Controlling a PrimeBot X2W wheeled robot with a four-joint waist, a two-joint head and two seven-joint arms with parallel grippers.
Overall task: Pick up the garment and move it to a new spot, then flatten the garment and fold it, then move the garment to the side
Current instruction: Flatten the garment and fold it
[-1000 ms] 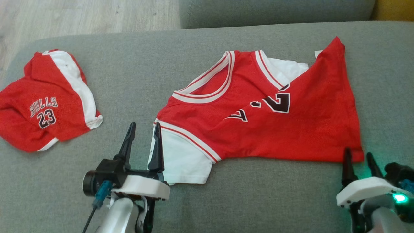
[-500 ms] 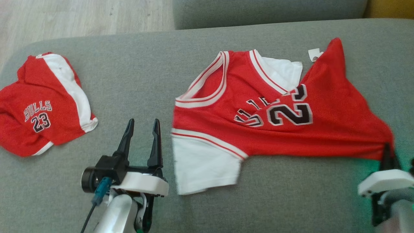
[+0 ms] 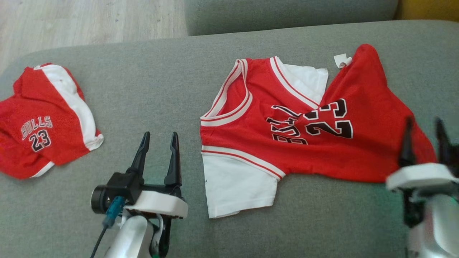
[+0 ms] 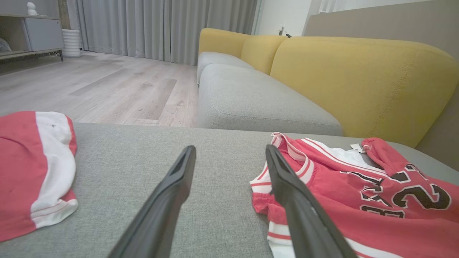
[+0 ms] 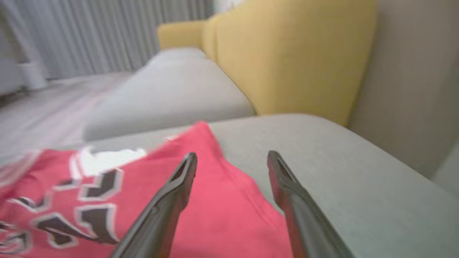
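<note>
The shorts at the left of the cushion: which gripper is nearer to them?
Left. The left gripper hangs open over bare cushion, right of the shorts and apart from them. The right gripper is far across, over the right edge of the jersey.

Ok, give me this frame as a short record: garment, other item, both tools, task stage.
garment: red jersey, spread on grey sofa cushion, creased across the lettering, not folded
other item: smaller red garment, at the cushion's left end, apart from the jersey
left tool: open, empty, beside the white sleeve
right tool: open, empty, over the jersey's right edge
stage: flattening not finished
</note>
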